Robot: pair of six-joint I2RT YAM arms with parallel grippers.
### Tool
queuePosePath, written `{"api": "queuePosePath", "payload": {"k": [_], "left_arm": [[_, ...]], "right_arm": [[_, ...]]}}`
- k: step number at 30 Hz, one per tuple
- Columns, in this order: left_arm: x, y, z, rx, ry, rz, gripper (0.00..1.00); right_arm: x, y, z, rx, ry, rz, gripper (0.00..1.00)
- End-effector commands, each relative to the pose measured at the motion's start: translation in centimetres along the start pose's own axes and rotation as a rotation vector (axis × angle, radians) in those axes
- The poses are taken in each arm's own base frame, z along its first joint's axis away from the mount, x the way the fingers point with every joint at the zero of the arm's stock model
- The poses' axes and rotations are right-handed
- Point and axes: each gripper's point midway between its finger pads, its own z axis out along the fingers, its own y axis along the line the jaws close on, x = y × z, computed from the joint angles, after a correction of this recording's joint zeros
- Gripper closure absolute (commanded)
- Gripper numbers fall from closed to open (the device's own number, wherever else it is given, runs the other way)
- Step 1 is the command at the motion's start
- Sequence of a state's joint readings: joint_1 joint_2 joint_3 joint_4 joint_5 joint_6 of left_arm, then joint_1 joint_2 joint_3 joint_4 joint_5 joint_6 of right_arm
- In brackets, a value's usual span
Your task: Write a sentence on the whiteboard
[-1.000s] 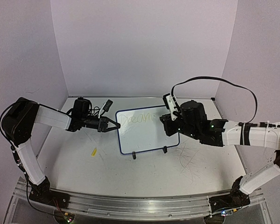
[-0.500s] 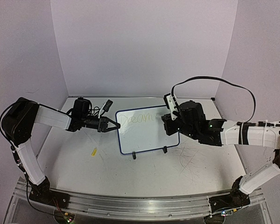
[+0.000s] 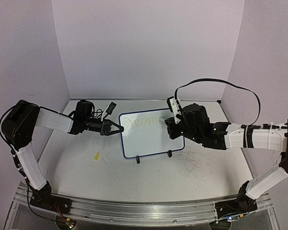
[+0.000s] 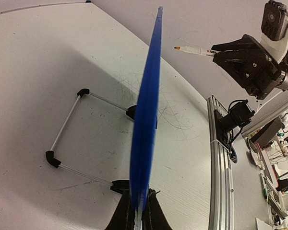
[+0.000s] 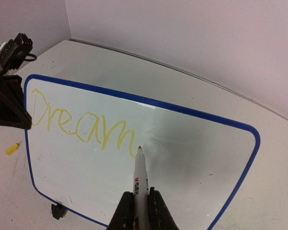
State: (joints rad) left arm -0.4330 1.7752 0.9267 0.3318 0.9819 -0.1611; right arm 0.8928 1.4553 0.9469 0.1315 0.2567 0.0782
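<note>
The sentence (image 5: 81,125) has grown to "Dream"; the right end effector (image 5: 137,213) grips the marker (image 5: 139,175) at the whiteboard (image 5: 192,163). The left end effector (image 4: 138,215) clamps its blurred rim.

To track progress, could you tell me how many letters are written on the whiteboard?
5: the letters D, r, e, a, m run left to right across the whiteboard, upper left, ending at the marker tip.

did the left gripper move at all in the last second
No. The left gripper stays shut on the whiteboard's left rim, in the same spot relative to the small yellow piece on the table.
</note>
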Motion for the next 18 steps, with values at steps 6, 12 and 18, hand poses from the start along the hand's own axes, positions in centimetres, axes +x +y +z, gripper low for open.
{"api": "queuePosePath", "payload": {"k": [6,12,18], "left_arm": [[-1.5,0.1,-0.2,-0.035,-0.018,0.034,1.0],[-1.3,0.1,-0.2,-0.033,-0.014,0.029,1.0],[-1.4,0.1,-0.2,-0.032,-0.014,0.03,1.0]], "right_arm": [[-3.1,-0.1,-0.2,0.02,-0.085,0.031,1.0],[-3.7,-0.7,-0.5,0.042,-0.109,0.066,1.0],[-3.0,-0.5,0.1,0.036,-0.092,0.064,1.0]]}}
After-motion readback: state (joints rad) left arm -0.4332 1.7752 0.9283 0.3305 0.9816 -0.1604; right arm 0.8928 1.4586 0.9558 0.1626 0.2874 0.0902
